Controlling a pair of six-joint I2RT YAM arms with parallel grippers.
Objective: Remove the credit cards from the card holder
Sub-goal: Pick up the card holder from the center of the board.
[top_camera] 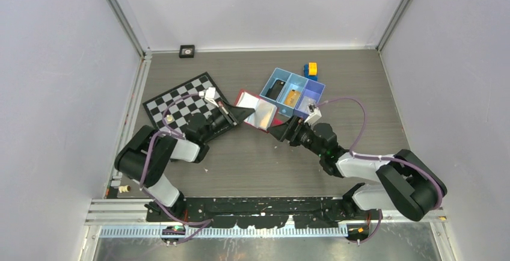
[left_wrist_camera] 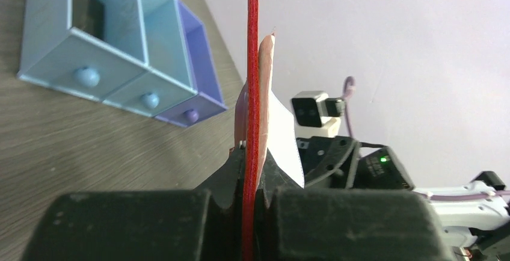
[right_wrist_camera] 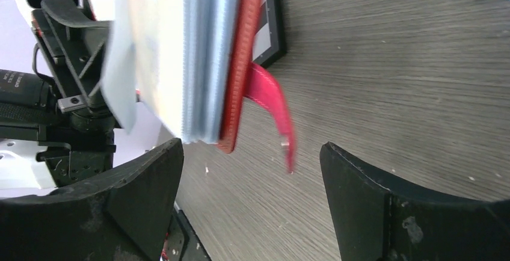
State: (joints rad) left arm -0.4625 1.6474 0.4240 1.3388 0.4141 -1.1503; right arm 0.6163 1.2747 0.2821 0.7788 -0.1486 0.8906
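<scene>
The worktop [top_camera: 252, 159] is grey wood-grain, enclosed by white walls [top_camera: 60, 62] on three sides. A checkerboard [top_camera: 174, 101] lies at the left, and a blue tray [top_camera: 301, 78] with three compartments stands at the centre-right. A yellow-blue block [top_camera: 311, 70] stands just behind the tray. One orange-gold card [top_camera: 292, 97] lies in the middle compartment. The left tool [left_wrist_camera: 248, 183] is clamped on the red cover of the holder [top_camera: 255, 109], which is held open and clear of the worktop between checkerboard and tray. Its pale sleeves fan out and its tab [right_wrist_camera: 273, 104] hangs free. Whether cards remain inside cannot be told. The right tool [right_wrist_camera: 251, 150] stands wide and holds nothing, just beside the holder's lower edge. The tray is close behind the right tool. The near centre of the worktop is bare.
</scene>
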